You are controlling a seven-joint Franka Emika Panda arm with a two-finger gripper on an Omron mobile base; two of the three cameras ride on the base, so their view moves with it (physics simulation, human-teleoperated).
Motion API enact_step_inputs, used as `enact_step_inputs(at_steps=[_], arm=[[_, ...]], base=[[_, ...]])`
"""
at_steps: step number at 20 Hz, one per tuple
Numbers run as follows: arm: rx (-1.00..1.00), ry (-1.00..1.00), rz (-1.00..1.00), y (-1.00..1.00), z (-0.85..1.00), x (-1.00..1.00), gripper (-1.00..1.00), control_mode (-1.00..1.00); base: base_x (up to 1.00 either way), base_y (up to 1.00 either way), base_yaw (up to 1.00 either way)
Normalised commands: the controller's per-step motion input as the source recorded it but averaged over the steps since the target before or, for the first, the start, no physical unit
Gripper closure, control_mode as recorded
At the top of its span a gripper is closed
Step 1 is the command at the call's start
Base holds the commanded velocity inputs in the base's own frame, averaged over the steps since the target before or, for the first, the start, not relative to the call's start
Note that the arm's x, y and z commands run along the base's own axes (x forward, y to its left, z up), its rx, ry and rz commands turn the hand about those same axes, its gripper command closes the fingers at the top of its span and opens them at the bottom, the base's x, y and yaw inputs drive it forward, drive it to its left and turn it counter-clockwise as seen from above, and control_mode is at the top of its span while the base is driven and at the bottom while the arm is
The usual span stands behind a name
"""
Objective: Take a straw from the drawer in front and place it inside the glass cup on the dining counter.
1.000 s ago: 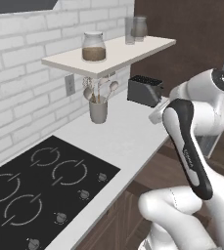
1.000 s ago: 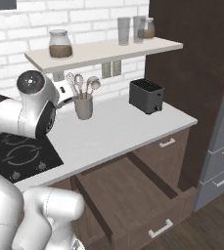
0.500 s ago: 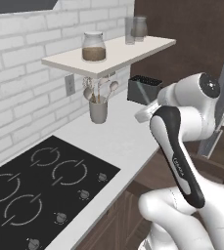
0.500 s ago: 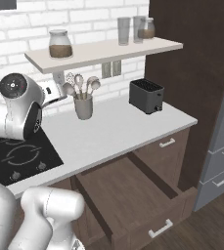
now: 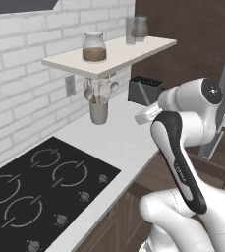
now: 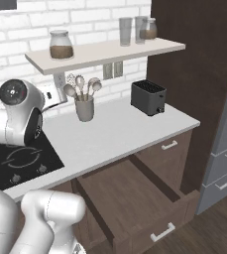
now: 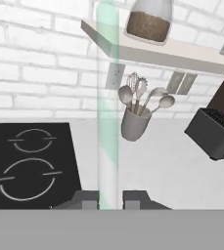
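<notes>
The gripper (image 7: 108, 197) is closed on the straw (image 7: 107, 107), which rises pale green between the two finger tips and runs up past the top of the hand view. The fetching step looks finished: the drawer (image 6: 135, 193) stands pulled out below the front edge of the worktop (image 6: 120, 136), and its inside seems bare, though the far corners are dark. The hand is raised and faces the brick wall, with the utensil holder (image 7: 133, 122) and the toaster (image 7: 215, 134) along the worktop's back edge and the hob (image 7: 28, 163) at its left end. What remains is the carry (neither the cup nor the dining counter is among these things). The next move probably calls for turning away from this wall, keeping the straw clamped and upright.
</notes>
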Motion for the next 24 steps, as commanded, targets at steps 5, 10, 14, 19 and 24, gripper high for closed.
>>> enact_step_inputs(at_steps=[5,10,14,19,24], arm=[[0.0,0.02,0.0,0.0,0.0,0.0,1.0,-1.0],[0.0,0.01,0.0,0.0,0.0,0.0,1.0,-1.0],[0.0,0.0,0.0,0.0,0.0,0.0,1.0,-1.0],[0.0,0.0,0.0,0.0,0.0,0.0,1.0,1.0],[0.0,0.0,0.0,0.0,0.0,0.0,1.0,1.0]], base=[[0.0,0.0,0.0],[0.0,0.0,0.0],[0.0,0.0,0.0],[-0.09,0.0,0.0],[-0.69,-0.09,0.0]])
